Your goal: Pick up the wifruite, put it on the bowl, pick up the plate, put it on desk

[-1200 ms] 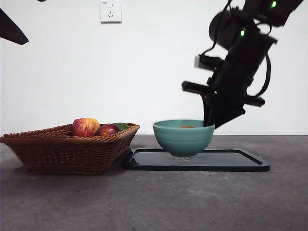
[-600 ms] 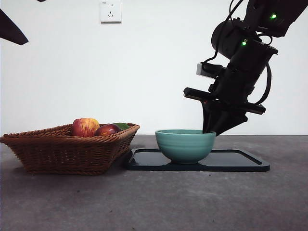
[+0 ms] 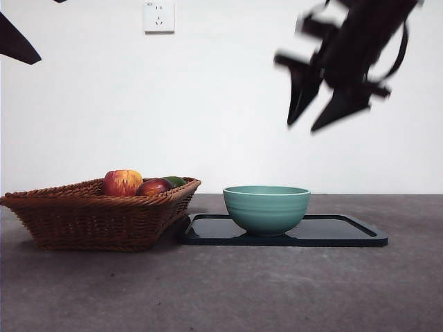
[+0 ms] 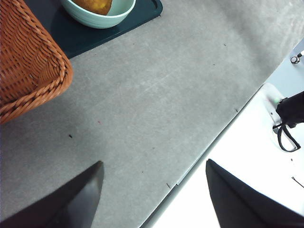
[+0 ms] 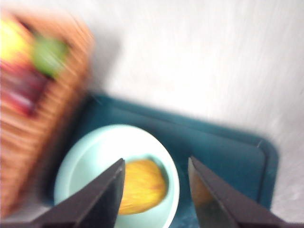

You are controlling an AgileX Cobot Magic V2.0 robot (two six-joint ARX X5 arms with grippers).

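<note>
The orange-brown wifruite [image 5: 141, 185] lies inside the teal-green bowl [image 3: 266, 208]; the left wrist view also catches the wifruite [image 4: 97, 5] in the bowl [image 4: 102, 19]. From the front the bowl's wall hides the fruit. The bowl stands on a dark flat plate [image 3: 346, 232] on the grey desk [image 3: 221, 290]. My right gripper [image 3: 320, 114] hangs open and blurred high above the bowl's right side, holding nothing; in its own view the right gripper [image 5: 156, 187] looks down on the bowl [image 5: 95, 161] and plate [image 5: 223, 156]. My left gripper [image 4: 154, 187] is open over bare desk near the table edge.
A wicker basket [image 3: 97, 214] stands left of the plate, holding a red-and-yellow apple [image 3: 122, 182], a dark red fruit [image 3: 154, 187] and something green [image 3: 175, 180]. A wall socket [image 3: 159, 15] is on the white wall. The table's edge [image 4: 199, 156] runs near my left gripper.
My right gripper has let go of the bowl's rim and risen well above it. The bowl, lifted and tilted a second ago, now sits flat on the plate.
</note>
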